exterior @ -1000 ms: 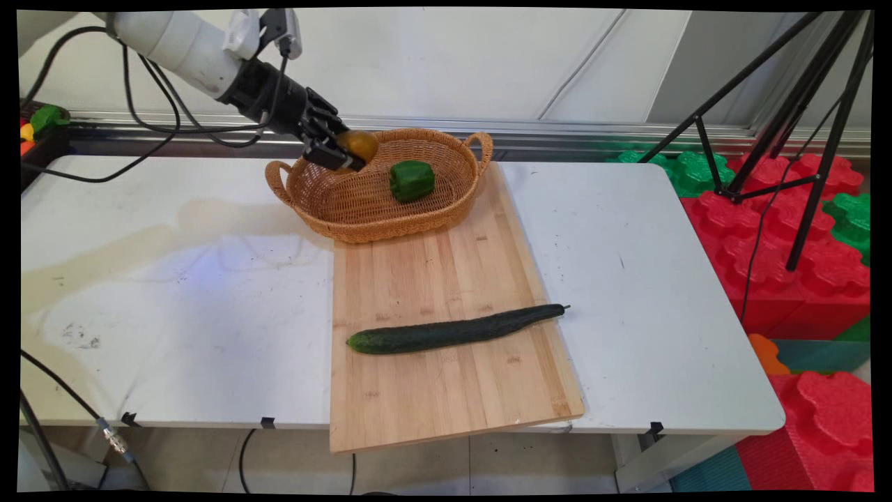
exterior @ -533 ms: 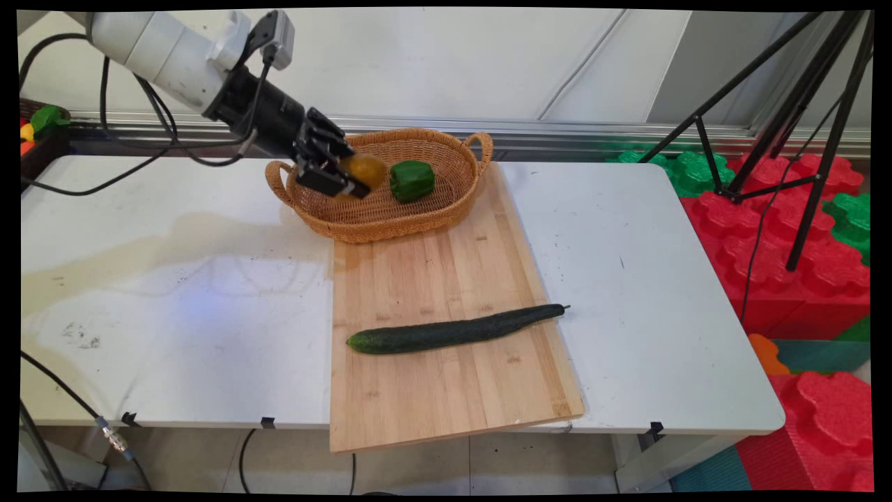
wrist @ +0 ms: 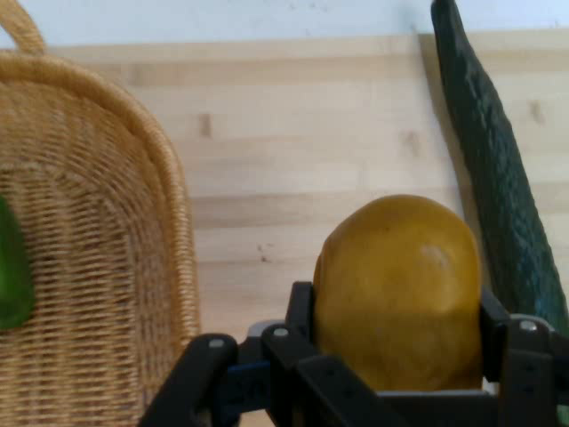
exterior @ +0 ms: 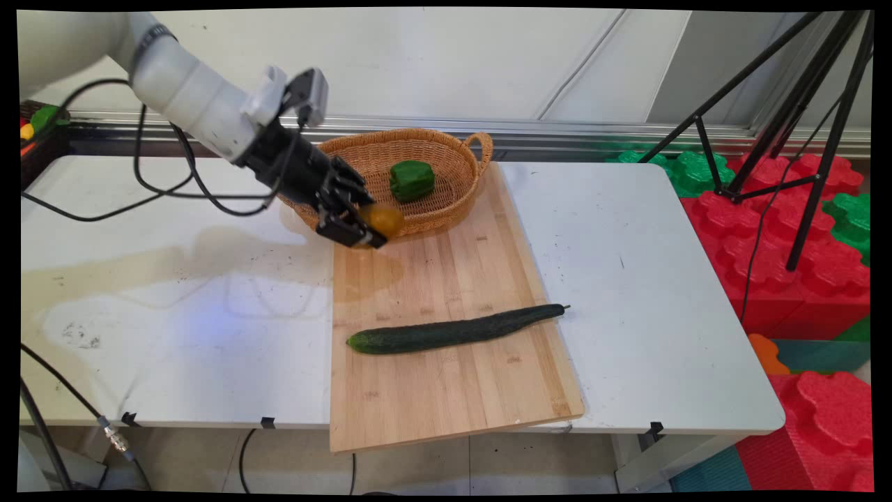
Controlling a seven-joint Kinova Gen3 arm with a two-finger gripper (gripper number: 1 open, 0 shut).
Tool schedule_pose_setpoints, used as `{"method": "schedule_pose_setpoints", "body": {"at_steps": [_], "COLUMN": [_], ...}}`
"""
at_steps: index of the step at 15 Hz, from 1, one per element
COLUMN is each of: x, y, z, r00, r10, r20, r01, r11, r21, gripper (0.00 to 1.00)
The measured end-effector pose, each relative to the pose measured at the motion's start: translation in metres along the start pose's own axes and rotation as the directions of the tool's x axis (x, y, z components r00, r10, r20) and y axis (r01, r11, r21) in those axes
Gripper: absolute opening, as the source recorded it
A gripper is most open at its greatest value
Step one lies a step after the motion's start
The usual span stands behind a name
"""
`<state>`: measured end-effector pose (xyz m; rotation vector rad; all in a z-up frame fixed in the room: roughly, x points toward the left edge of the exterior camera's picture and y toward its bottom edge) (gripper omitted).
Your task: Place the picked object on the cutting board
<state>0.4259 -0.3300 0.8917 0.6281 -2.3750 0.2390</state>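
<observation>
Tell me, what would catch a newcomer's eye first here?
The black gripper holds a yellow-orange fruit in the air over the far end of the wooden board, just outside the wicker basket. A green pepper sits in that basket, and a long cucumber lies across the board.

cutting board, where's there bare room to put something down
Free: the cutting board strip between the basket and the cucumber, and the strip nearer than the cucumber. Crowded: the far left corner, where the gripper holds the yellow fruit.

The white arm reaches in from upper left, angled downward, its tool (exterior: 368,230) apparently clamped closed.
</observation>
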Motion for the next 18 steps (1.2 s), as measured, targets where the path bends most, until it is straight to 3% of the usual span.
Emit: {"method": "schedule_pose_setpoints", "body": {"at_steps": [9, 15, 16, 18], "x": [-0.007, -0.01, -0.01, -0.009], "y": [0.016, 0.018, 0.018, 0.019], "z": [0.07, 0.094, 0.096, 0.099], "r00": [0.995, 0.991, 0.991, 0.991], "r10": [-0.007, -0.014, -0.014, -0.013], "r20": [0.103, 0.134, 0.135, 0.135], "r01": [0.008, 0.015, 0.015, 0.014], "r11": [1.0, 1.0, 1.0, 1.0], "r21": [-0.014, -0.008, -0.009, -0.01], "gripper": [0.0, 0.0, 1.0, 1.0]}}
